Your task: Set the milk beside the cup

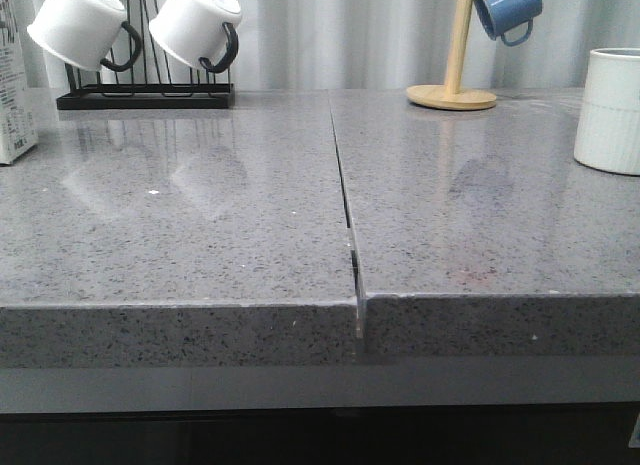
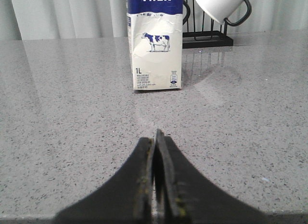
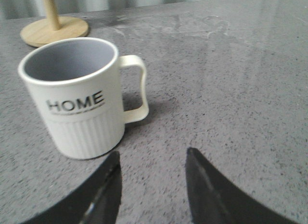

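The milk (image 2: 156, 46) is a white carton with a dark blue top and a cow picture, standing upright on the grey counter; the front view shows only its edge (image 1: 15, 85) at the far left. My left gripper (image 2: 155, 135) is shut, empty, and a good way short of the carton. The cup (image 3: 79, 98), a cream mug lettered "HOME" with a ribbed lower half, stands at the counter's far right (image 1: 610, 110). My right gripper (image 3: 153, 156) is open just in front of the cup, with only bare counter between its fingers. Neither gripper shows in the front view.
A black wire rack (image 1: 145, 95) holding white mugs with black handles (image 1: 195, 25) stands at the back left, close behind the milk. A wooden mug tree (image 1: 452, 93) with a blue mug (image 1: 508, 10) is at the back right. A seam (image 1: 345, 205) splits the counter.
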